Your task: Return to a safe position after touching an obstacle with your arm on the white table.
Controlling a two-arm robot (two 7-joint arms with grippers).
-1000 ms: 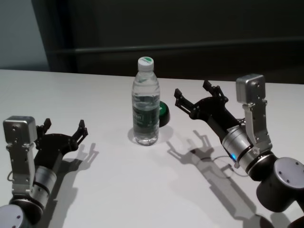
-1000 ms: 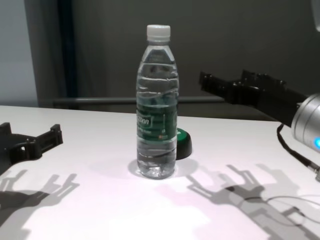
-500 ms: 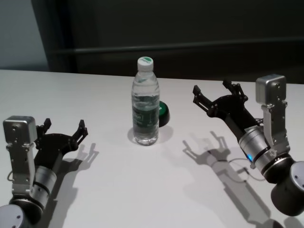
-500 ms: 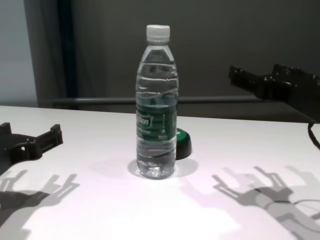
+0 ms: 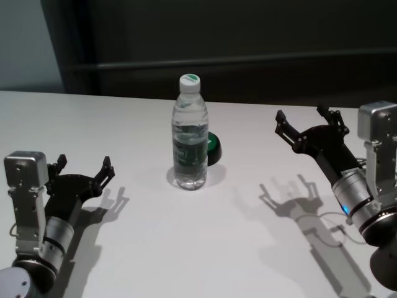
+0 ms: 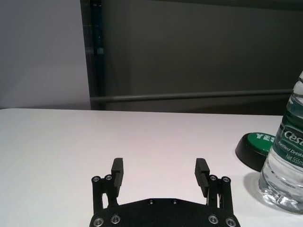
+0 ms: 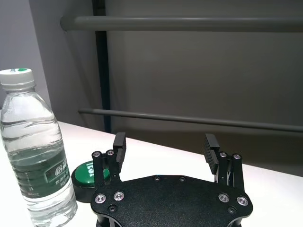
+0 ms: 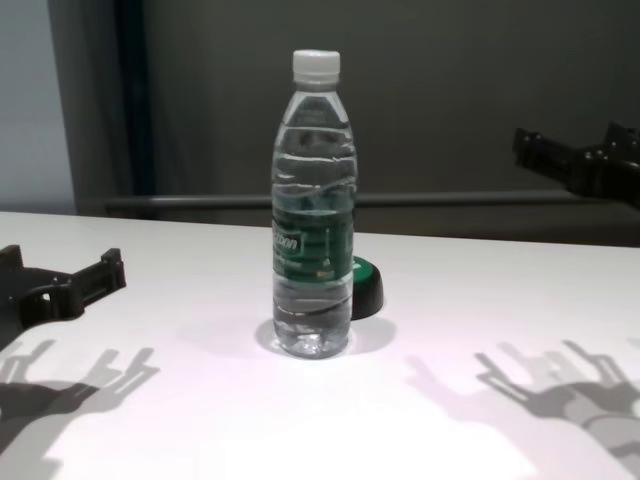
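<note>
The obstacle, a tall clear water bottle (image 5: 190,133) with a white cap and dark green label, stands upright at the middle of the white table (image 5: 155,248). It also shows in the chest view (image 8: 314,210), the left wrist view (image 6: 286,156) and the right wrist view (image 7: 34,156). My right gripper (image 5: 305,123) is open and empty, raised above the table well to the right of the bottle; it also shows in the right wrist view (image 7: 164,147) and the chest view (image 8: 575,150). My left gripper (image 5: 83,168) is open and empty, low at the table's left; it also shows in the left wrist view (image 6: 160,172).
A low black puck with a green top (image 5: 213,148) sits just behind and right of the bottle, also in the chest view (image 8: 365,283). A dark wall with a grey rail (image 7: 189,120) runs behind the table's far edge.
My right arm has drawn back to the right, away from the bottle, its gripper still open. The bottle, the puck and the left arm have not moved.
</note>
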